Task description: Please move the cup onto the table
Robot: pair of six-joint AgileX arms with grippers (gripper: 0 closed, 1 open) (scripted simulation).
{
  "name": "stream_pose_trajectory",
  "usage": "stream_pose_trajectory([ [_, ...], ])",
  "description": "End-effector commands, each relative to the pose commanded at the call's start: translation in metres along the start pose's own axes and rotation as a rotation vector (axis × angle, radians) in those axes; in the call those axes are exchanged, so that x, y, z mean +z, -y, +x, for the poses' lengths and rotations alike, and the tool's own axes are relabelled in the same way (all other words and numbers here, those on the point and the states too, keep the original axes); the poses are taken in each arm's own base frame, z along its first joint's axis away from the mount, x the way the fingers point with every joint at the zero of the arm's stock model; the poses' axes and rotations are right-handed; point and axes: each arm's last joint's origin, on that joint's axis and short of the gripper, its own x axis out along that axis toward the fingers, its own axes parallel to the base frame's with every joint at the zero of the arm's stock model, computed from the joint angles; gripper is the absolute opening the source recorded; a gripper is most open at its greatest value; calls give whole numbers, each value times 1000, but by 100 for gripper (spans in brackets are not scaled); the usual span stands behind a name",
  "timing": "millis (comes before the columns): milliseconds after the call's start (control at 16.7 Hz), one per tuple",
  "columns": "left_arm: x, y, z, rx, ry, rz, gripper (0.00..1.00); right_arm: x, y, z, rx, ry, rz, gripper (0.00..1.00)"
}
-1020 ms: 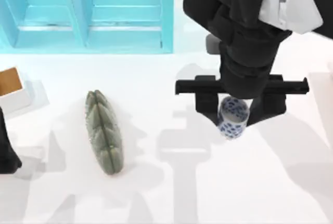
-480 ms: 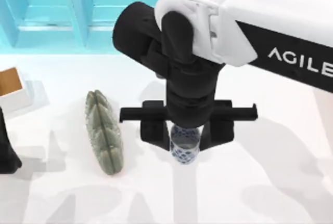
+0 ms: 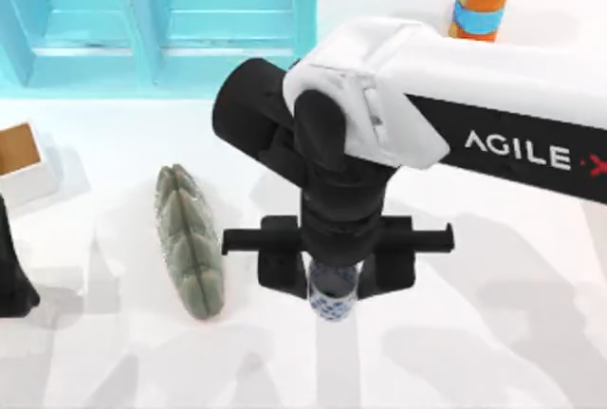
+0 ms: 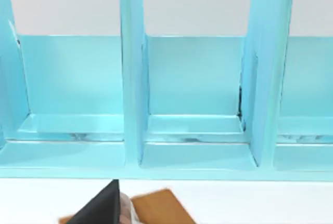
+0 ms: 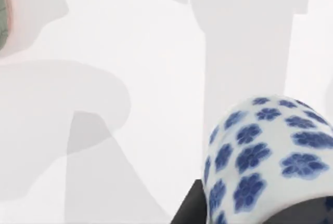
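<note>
A: Top view, far left of the right gripper: what sits there?

B: A black part of the left arm at the edge, parked. Its fingers I cannot tell. Just above it lies a small white box with a flat brown top. In the left wrist view the same brown panel lies below the shelf, which is smooth glossy turquoise, split by upright dividers into open bays.

A: And closer to the gripper?

B: A long grey-green loaf, ridged in segments like a braid, lies flat on the table just left of the gripper. The table is plain matt white, crossed by soft grey shadows.

A: The gripper itself?

B: Its black fingers point down, one each side of the cup, closed in against its walls. The cup hangs below the crossbar between them. The gap is no wider than the cup.

A: What is the cup like?

B: A small cylinder, white glaze with blue flower prints; the right wrist view shows the cup up close, rounded and glossy, with white table behind it. Whether its base touches the table I cannot tell.

A: Anything to the right?

B: Behind and right of the gripper, well apart, an orange cylinder with a blue band stands upright.
</note>
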Motion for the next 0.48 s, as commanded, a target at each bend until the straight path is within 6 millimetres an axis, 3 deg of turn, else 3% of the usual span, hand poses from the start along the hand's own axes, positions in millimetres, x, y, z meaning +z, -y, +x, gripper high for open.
stream_pose_trajectory([
  [120, 0, 0, 0, 0, 0, 0, 100, -2, 0, 14, -4, -4, -4, 0],
  [360, 0, 0, 0, 0, 0, 0, 100, -2, 0, 16, -4, -5, -5, 0],
  [480, 0, 0, 0, 0, 0, 0, 100, -2, 0, 16, -4, -5, -5, 15],
])
